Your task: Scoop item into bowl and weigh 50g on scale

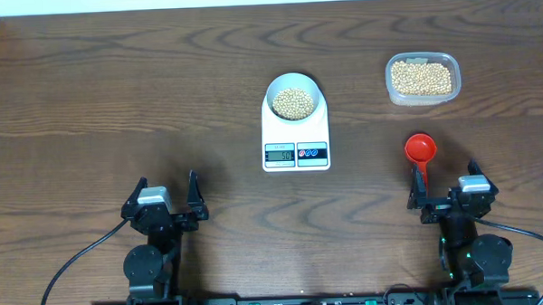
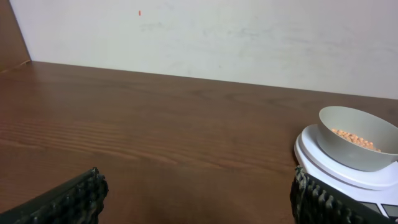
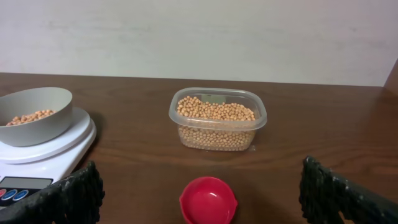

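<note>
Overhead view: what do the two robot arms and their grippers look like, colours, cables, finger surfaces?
The left arm and right arm are black with round joint housings. The left gripper and right gripper each carry a light grey block on top and two black fingers; wrist views show knobbly black pads. A black cable curves from each gripper.

2 arms folded back low; left gripper [image 1: 167, 191] and right gripper [image 1: 443, 186] point forward, jaws spread wide, empty.
</note>
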